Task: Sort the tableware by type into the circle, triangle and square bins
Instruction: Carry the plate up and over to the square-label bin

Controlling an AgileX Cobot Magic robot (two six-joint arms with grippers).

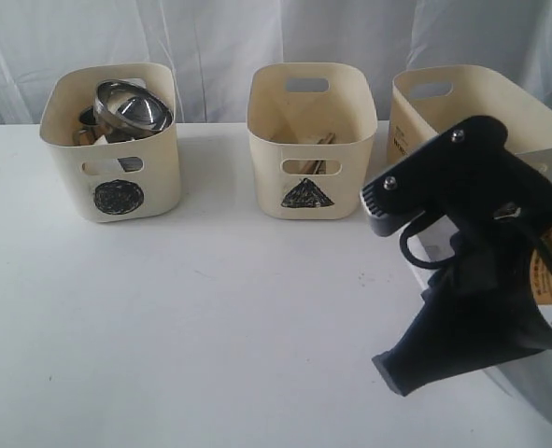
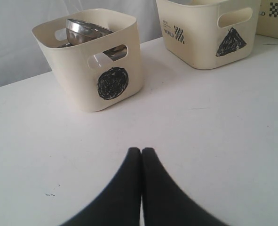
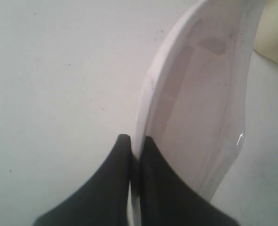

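My right gripper [image 3: 136, 141] is shut on the rim of the large white squarish plate [image 3: 200, 94], which it holds on edge above the table. In the exterior view the right arm [image 1: 481, 280] covers most of the plate; a pale curved part [image 1: 537, 397] shows beneath it. The left gripper [image 2: 141, 150] is shut with nothing in it, low over the table in front of the circle bin [image 2: 96, 70]. That bin [image 1: 117, 177] holds a steel bowl [image 1: 131, 107] on other steel pieces. Wooden chopsticks [image 1: 320, 140] lie in the triangle bin [image 1: 311, 182].
A third cream bin [image 1: 444, 107] stands at the back right, behind the right arm, and its mark is hidden. All three bins line the table's far side before a white curtain. The white tabletop [image 1: 210, 317] spreads in front of them.
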